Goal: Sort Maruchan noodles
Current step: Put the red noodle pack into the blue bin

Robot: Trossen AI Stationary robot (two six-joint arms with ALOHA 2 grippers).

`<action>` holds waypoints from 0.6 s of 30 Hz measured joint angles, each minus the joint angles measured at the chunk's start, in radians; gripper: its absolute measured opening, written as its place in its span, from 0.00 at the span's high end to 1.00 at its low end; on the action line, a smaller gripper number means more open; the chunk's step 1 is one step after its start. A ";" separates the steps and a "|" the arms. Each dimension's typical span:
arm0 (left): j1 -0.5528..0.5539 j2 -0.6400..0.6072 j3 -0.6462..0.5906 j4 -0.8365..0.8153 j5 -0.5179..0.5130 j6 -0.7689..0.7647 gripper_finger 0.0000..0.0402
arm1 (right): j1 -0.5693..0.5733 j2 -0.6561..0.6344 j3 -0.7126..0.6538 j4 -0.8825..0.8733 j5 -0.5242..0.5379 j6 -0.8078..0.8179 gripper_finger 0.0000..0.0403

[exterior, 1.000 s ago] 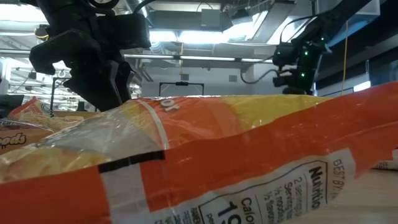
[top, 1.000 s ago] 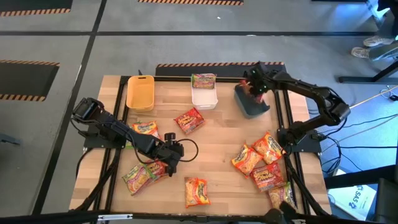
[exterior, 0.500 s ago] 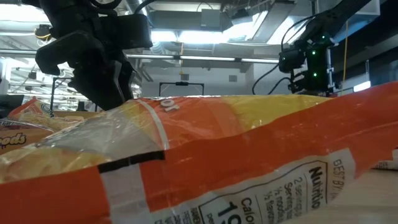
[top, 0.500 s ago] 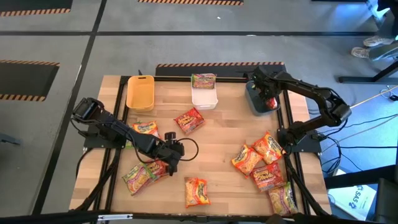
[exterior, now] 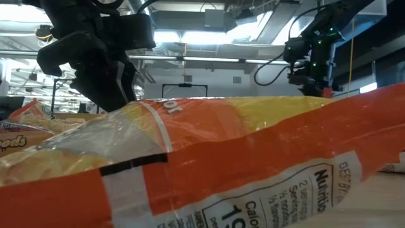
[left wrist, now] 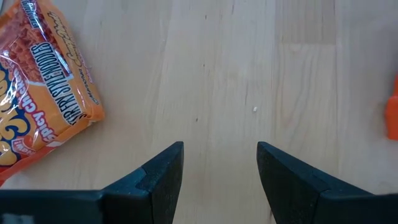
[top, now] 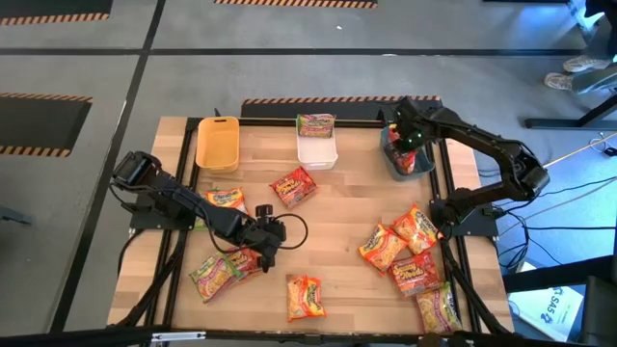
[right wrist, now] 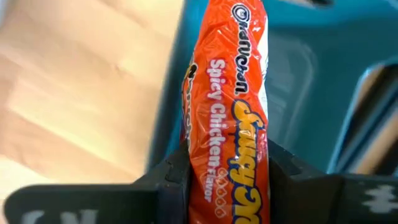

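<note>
Several Maruchan packets lie flat on the wooden table: a red one (top: 293, 186), an orange-yellow one (top: 227, 200), two near the left gripper (top: 224, 270), an orange one (top: 305, 296) at the near edge, and a cluster (top: 410, 255) on the right. A green-pink packet (top: 315, 123) lies on the white bin (top: 316, 152). My left gripper (top: 268, 241) (left wrist: 221, 152) hovers open over bare wood, beside an orange packet (left wrist: 43, 81). My right gripper (top: 410, 145) (right wrist: 227, 174) is over the dark grey bin (top: 413, 166), shut on a red packet (right wrist: 233, 93). My right gripper pinches the red Spicy Chicken packet (right wrist: 227, 168) between its two fingers (right wrist: 174, 180), which press on its two flat faces, so it stands on edge. The fingers come from above, slanting down into the dark grey bin (right wrist: 305, 68). The packet's far end reaches inside the bin; whether it touches the bin I cannot tell.
A yellow bin (top: 218, 143) stands at the far left, with the white bin beside it. Bare wood lies in the table's middle (top: 337, 207). In the low view the near orange packet (exterior: 221, 164) fills the foreground, with both arms behind it.
My right gripper, still shut on the red packet, has moved toward the table's right edge. The dark grey bin now stands closer to that edge than a second ago and is turned squarer to the table. My left gripper has kept still.
</note>
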 joint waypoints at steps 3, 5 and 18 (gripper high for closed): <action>0.000 0.000 0.000 0.000 0.000 0.000 0.51 | 0.000 0.000 0.000 0.059 -0.032 0.031 0.75; 0.000 0.000 0.000 0.000 0.000 0.000 0.51 | 0.000 0.000 0.000 0.085 -0.069 0.045 0.75; 0.004 0.002 -0.001 0.218 -0.023 0.103 0.51 | 0.000 -0.004 0.000 0.205 -0.035 0.005 0.75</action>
